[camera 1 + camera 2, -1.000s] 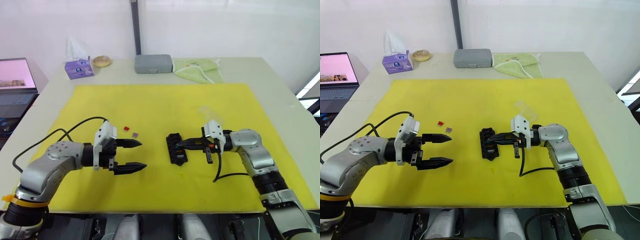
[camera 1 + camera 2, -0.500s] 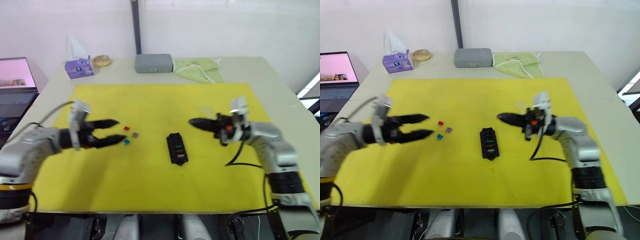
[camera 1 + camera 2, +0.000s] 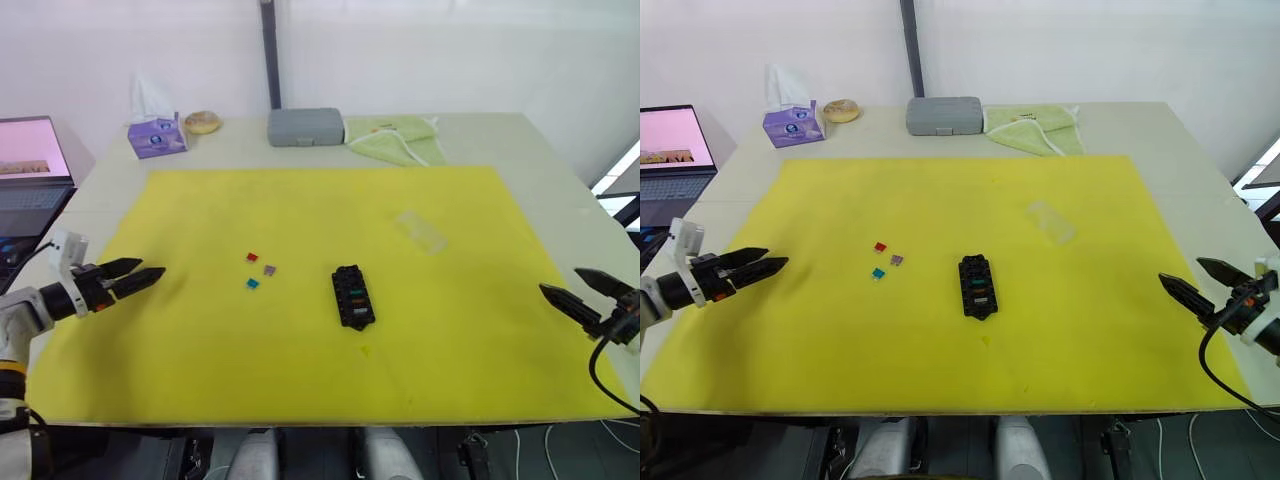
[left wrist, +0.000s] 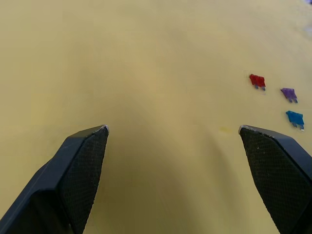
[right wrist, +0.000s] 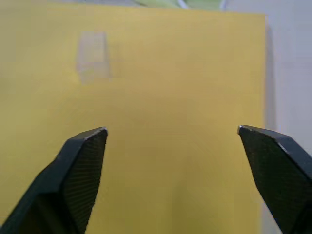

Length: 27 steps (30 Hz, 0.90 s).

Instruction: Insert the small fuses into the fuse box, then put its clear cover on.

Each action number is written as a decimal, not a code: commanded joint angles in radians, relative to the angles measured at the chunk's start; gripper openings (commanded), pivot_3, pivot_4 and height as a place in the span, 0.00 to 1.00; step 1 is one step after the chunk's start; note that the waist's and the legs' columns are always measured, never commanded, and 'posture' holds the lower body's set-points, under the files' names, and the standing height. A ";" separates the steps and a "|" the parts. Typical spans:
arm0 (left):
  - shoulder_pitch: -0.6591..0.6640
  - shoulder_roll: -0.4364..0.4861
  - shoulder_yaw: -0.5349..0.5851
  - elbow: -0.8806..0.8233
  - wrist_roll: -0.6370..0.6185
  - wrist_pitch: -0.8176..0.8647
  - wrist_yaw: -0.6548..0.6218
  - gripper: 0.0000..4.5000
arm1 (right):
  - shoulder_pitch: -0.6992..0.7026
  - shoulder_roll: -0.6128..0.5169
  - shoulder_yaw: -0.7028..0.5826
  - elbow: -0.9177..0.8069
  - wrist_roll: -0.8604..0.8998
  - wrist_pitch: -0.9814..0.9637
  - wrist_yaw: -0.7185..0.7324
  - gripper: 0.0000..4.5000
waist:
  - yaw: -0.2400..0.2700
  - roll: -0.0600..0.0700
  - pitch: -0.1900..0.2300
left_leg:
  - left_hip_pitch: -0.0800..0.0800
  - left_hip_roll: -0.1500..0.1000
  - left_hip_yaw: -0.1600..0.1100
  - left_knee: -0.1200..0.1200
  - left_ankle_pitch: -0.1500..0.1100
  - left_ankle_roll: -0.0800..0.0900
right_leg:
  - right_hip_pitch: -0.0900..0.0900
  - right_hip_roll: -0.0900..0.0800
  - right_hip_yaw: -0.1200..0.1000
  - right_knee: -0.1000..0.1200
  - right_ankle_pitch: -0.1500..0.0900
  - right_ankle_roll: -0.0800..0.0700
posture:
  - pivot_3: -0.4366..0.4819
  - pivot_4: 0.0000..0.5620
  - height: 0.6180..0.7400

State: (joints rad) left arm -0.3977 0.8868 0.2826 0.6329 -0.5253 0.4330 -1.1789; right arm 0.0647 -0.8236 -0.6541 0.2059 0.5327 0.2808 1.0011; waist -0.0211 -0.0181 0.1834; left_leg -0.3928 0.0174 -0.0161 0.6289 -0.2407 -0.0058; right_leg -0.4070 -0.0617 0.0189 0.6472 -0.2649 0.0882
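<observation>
Both arms withdrawn outward; left pincer (image 3: 143, 277), right pincer (image 3: 571, 286) gaping, empty.

A yellow mat (image 3: 300, 210) covers the pale desk (image 3: 480, 135). The fuse box (image 3: 353, 296) is black; loose fuses are red (image 3: 252, 257), purplish grey (image 3: 269, 270) and teal (image 3: 252, 283). The cover (image 3: 421, 231) is clear. The case (image 3: 305, 127) is grey, the cloth (image 3: 395, 138) green, the tissue box (image 3: 157, 137) purple.

Fuses (image 3: 259, 270) left of fuse box (image 3: 352, 296)

Yellow mat (image 3: 300, 210) covers the table (image 3: 520, 140); grey case (image 3: 306, 127), green cloth (image 3: 395, 138), tissue box (image 3: 157, 137) behind it.
</observation>
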 commanded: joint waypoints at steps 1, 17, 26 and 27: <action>-0.026 0.008 0.014 0.011 0.016 -0.025 -0.018 1.00 | 0.003 -0.009 -0.041 0.012 -0.029 -0.067 -0.043 0.99 | 0.000 0.000 0.000 | 0.000 0.000 0.000 0.000 0.000 0.000 | 0.000 0.000 0.000 0.000 0.000 0.000 | 0.48 0.27 1.00; -0.030 -0.010 -0.017 -0.172 -0.006 0.158 -0.041 1.00 | -0.038 -0.043 -0.070 -0.173 0.206 0.357 -0.129 0.99 | 0.005 0.000 0.000 | 0.000 0.000 0.001 0.000 0.000 0.000 | 0.000 -0.001 0.001 0.001 0.000 0.000 | 0.48 0.27 1.00; -0.030 -0.094 -0.185 -0.350 -0.033 0.300 -0.147 1.00 | -0.186 -0.031 0.166 -0.644 0.501 0.636 -0.213 0.99 | 0.005 0.000 0.000 | 0.000 0.000 -0.001 0.000 0.000 0.000 | 0.000 0.000 0.001 0.001 0.000 0.000 | 0.48 0.27 1.00; -0.035 -0.107 -0.205 -0.344 -0.022 0.290 -0.150 1.00 | -0.202 -0.019 0.197 -0.682 0.529 0.651 -0.235 0.99 | 0.007 0.000 0.000 | -0.001 0.000 -0.001 0.000 0.000 0.000 | 0.000 0.000 0.001 0.001 0.000 0.000 | 0.48 0.27 1.00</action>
State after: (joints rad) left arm -0.4235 0.7782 0.0915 0.3027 -0.5567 0.7353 -1.3116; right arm -0.1190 -0.8513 -0.4786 -0.4032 1.0003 0.9100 0.7990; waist -0.0141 -0.0181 0.1833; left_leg -0.3939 0.0174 -0.0177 0.6292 -0.2408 -0.0057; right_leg -0.4072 -0.0618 0.0195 0.6476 -0.2648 0.0885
